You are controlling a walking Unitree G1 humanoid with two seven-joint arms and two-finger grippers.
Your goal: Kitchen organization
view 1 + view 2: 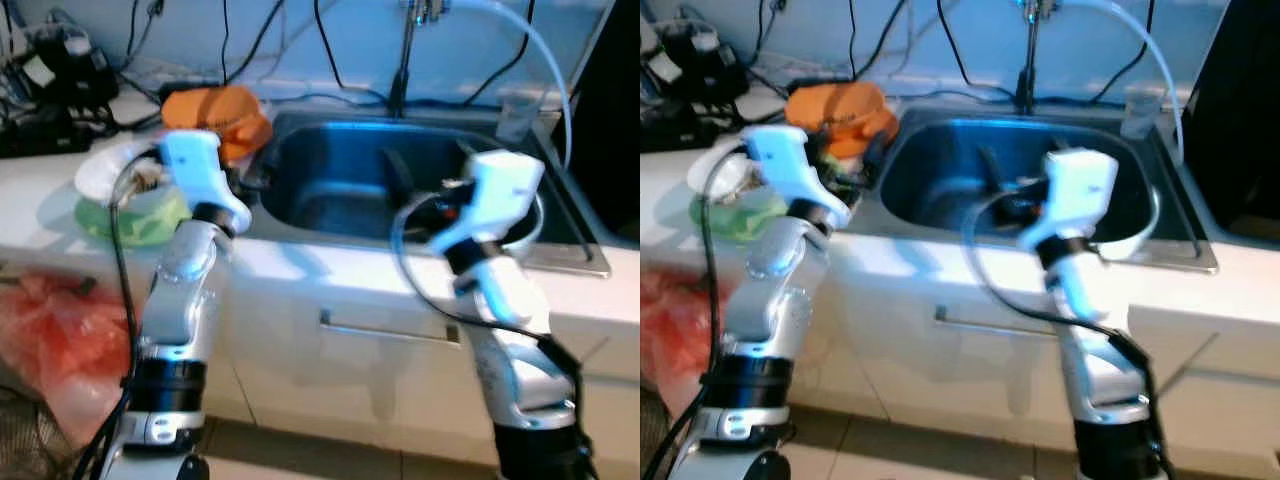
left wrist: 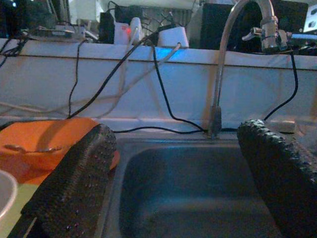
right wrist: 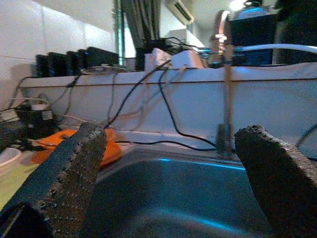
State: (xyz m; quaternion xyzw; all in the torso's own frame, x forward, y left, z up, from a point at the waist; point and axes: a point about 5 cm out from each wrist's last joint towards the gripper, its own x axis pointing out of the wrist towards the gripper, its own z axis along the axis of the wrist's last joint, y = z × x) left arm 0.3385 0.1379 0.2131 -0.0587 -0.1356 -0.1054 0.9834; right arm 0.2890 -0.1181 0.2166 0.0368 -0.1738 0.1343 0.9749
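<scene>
1. Head views: both arms are reaching up over the table (image 1: 300, 265) edge, left gripper (image 2: 178, 188) by the orange bowl (image 1: 215, 115), right gripper (image 3: 168, 193) at the sink (image 1: 350, 170), probably lining up for tidying.
2. Left wrist view: jaws are gaping wide, holding nothing, facing the faucet (image 2: 220, 74).
3. Right wrist view: same deal, wide open and empty, hovering over the basin.

A brushed, dull-sheened stainless-steel sink basin (image 1: 350, 190) is seen at the centre of the frame, with a polished curved metal tap (image 2: 233, 54) above it. The white countertop (image 1: 300, 265) looks smooth and faintly glossy. The arms are clad in glossy white plastic and satin silver metal (image 1: 185, 290). Rough, pebbled black rubber is shown on the gripper fingers (image 2: 74, 188). A crinkled translucent pink plastic bag (image 1: 55, 340) lies at lower left.
</scene>
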